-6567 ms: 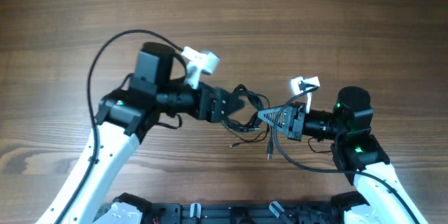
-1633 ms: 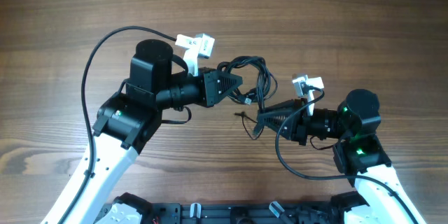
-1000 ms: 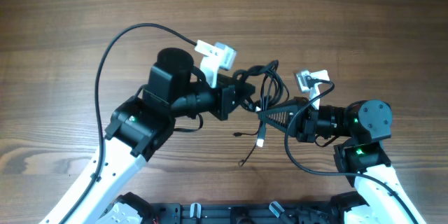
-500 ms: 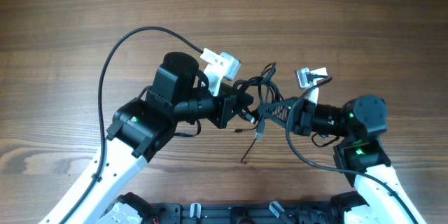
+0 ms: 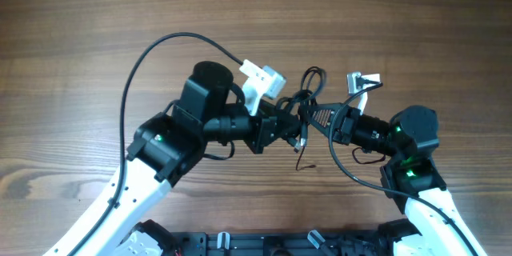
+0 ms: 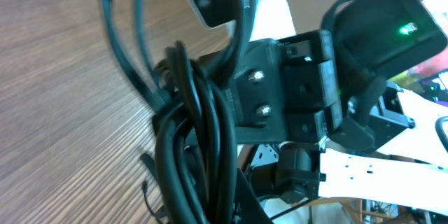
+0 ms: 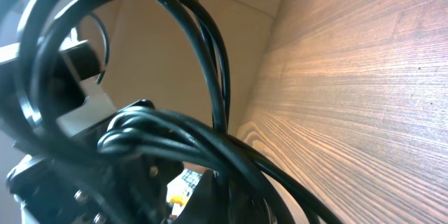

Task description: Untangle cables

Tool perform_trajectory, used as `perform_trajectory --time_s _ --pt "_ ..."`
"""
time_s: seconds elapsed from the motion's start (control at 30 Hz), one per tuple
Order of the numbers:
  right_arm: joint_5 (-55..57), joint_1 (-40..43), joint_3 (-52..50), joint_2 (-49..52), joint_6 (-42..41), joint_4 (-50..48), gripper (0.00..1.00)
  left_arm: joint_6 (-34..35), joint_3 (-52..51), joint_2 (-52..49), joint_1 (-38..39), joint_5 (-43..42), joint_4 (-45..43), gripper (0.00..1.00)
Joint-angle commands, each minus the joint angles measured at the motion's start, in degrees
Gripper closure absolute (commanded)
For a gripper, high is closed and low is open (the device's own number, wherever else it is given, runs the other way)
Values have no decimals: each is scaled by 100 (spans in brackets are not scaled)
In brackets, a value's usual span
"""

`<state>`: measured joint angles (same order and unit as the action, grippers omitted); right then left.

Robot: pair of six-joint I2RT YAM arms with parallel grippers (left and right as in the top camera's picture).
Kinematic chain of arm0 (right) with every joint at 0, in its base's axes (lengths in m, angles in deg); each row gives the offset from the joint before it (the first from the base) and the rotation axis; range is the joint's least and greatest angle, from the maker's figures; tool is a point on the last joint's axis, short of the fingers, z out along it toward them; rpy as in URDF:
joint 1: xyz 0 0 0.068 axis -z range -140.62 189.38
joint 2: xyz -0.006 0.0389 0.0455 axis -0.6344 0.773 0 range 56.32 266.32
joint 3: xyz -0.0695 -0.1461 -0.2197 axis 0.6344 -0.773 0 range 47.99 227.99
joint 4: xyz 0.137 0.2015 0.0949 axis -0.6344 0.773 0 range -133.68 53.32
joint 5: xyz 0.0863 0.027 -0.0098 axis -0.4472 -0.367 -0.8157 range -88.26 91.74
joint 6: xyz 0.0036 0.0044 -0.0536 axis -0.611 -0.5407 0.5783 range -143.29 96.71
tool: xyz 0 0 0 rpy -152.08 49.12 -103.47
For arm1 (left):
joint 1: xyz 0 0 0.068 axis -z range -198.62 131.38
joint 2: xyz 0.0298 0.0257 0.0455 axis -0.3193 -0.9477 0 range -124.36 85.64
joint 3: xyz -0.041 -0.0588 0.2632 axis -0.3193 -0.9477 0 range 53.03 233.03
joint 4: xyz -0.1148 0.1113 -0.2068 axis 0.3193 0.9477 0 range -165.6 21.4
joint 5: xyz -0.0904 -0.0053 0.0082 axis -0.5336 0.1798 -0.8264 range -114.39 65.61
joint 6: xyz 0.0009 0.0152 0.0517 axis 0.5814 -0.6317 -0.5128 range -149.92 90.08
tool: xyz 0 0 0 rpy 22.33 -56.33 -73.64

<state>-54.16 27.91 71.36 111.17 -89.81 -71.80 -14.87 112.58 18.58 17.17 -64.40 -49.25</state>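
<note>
Left gripper (image 5: 285, 122) and right gripper (image 5: 318, 117) are each clenched on the cables (image 5: 305, 104), tips almost meeting at frame centre. The knot sits between them, equally near both, looping upward with one tail dangling down. Separating it likely means pulling sideways.

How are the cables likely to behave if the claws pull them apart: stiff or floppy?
Probably floppy: the cables curl in loose loops between the left claw and right claw, with one end hanging loose over the table. They are likely light, being thin cords. They may snag rather than slip free, since the strands wrap tightly around each other.
</note>
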Motion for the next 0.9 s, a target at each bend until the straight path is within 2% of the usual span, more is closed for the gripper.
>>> perform_trajectory --time_s 0.0,0.2,0.27,0.37,0.5,0.57,0.77,0.87 --pt "501 39 28 13 -269 -26 95 -116 72 -90 354 -570 -262 96" --pt "422 39 28 13 -544 -24 95 -118 72 -490 385 -511 -216 96" --pt "452 39 28 13 -546 20 85 -116 72 -549 385 -514 -219 96" --pt "485 39 28 13 -544 63 79 -118 74 -546 376 -511 -219 96" --pt "221 39 28 13 -289 216 64 -116 74 -466 68 -516 -212 96" --pt "50 42 28 13 -195 232 50 -116 74 -380 -177 -518 -212 96" --pt "-17 42 28 11 -111 232 38 -116 74 -175 -726 -518 17 96" --pt "-223 59 28 11 72 225 35 -116 74 -160 -940 -518 251 96"
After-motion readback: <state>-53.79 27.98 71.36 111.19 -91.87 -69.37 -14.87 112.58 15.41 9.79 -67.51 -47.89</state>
